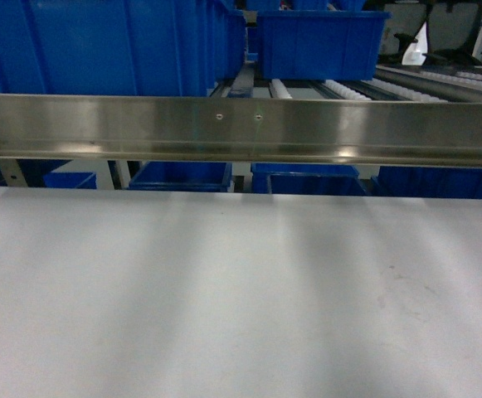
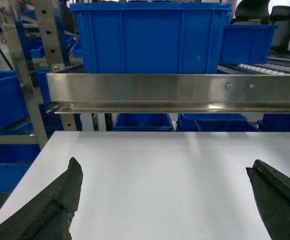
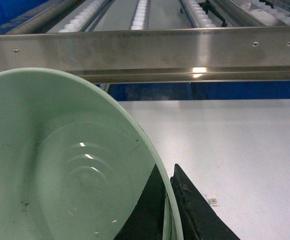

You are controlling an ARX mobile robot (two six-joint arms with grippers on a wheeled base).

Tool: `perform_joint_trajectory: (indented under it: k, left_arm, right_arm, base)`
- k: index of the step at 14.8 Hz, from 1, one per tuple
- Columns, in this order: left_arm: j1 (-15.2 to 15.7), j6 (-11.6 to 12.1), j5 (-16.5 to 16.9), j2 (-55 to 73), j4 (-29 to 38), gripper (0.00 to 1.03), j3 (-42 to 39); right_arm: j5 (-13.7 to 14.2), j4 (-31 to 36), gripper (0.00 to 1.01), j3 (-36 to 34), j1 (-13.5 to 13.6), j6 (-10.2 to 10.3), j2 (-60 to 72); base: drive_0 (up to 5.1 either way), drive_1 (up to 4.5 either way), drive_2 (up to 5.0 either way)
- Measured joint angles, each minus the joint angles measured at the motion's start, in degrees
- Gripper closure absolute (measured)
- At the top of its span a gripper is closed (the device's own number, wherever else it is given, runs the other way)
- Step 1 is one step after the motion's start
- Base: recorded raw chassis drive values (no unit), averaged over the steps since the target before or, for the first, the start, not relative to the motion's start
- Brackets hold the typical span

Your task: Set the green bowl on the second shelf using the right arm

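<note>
While clamped on the green bowl (image 3: pixel 60 165) rim, right gripper (image 3: pixel 168 210) level before the second shelf (image 3: pixel 145 52).

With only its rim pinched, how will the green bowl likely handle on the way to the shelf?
The green bowl looks thin-walled, so probably light and slightly flexible. Its glossy surface could slip in the right gripper, which pinches only the rim, so it may tilt.

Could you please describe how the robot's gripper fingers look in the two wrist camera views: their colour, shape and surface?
In the left wrist view, both fingers are matte black, wedge-shaped and taper to blunt tips, with a rough, worn surface. In the right wrist view, the fingers are also black and pointed, with a scuffed texture. No cables, markings or arm links are visible in any view.
</note>
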Motion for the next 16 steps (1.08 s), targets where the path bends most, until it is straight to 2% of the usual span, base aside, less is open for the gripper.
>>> perform_joint_trajectory:
  k: [16]
  left_arm:
    - [0.0, 0.0, 0.02, 0.0, -0.04, 0.05, 0.0]
  right_arm:
    - [0.0, -0.04, 0.99, 0.04, -0.02, 0.02, 0.02]
  base:
    - [-4.9, 2.47, 2.5]
